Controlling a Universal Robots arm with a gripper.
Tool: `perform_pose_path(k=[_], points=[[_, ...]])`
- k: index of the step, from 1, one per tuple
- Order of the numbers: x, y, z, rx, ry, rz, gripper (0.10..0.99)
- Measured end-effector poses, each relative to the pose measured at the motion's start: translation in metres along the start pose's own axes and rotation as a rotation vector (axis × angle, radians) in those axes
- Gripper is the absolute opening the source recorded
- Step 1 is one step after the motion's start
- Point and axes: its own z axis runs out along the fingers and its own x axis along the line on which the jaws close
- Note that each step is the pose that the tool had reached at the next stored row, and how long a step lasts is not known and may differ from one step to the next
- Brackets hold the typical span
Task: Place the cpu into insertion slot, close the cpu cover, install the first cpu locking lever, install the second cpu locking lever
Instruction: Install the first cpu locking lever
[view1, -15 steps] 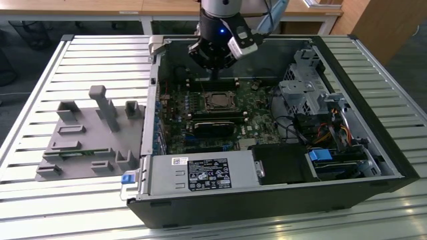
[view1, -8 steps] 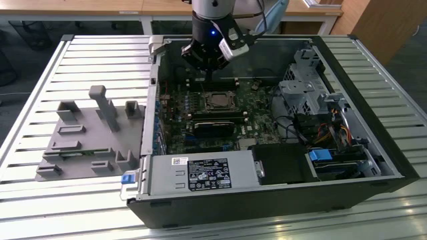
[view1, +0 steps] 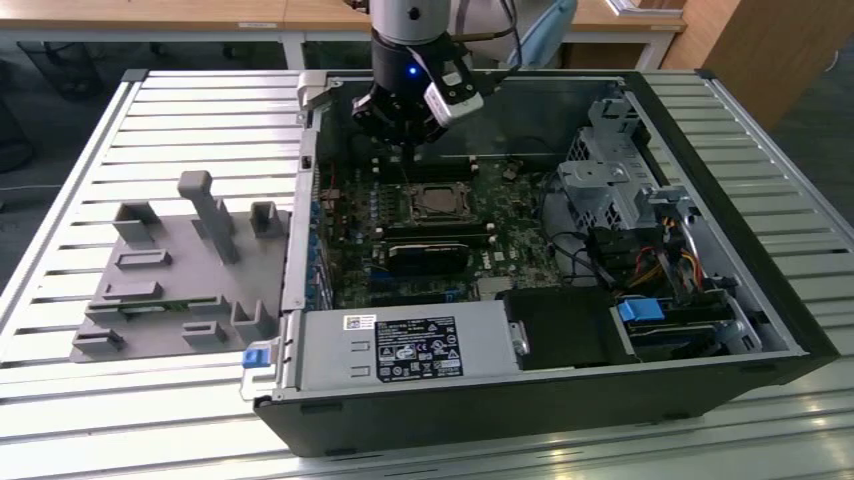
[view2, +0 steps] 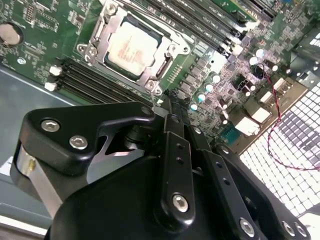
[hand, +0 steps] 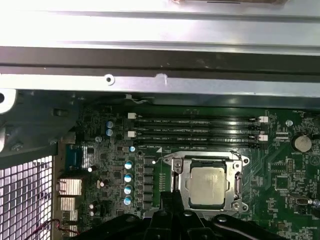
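Silver cover (view2: 106, 27) is down over the cpu (view2: 131, 48) on ours, and the gripper (view2: 169, 106) is clenched shut just beside the cover's corner.

A slatted metal table (view1: 80, 430) bears an open computer case (view1: 561, 402) and, seemingly, a grey fixture (view1: 147, 300)

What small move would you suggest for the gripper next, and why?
Probably a slight descent onto the lever beside the cover: the cpu already lies under the closed cover, and the gripper hangs just beside that edge.
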Motion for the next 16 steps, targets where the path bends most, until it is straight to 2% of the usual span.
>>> perform_pose_path(k=[12,16], points=[[0.0171,0.0066,0.0054,0.0,-0.0029,0.006,0.106],[0.0205,0.0102,0.0075,0.0,-0.0032,0.007,0.106]])
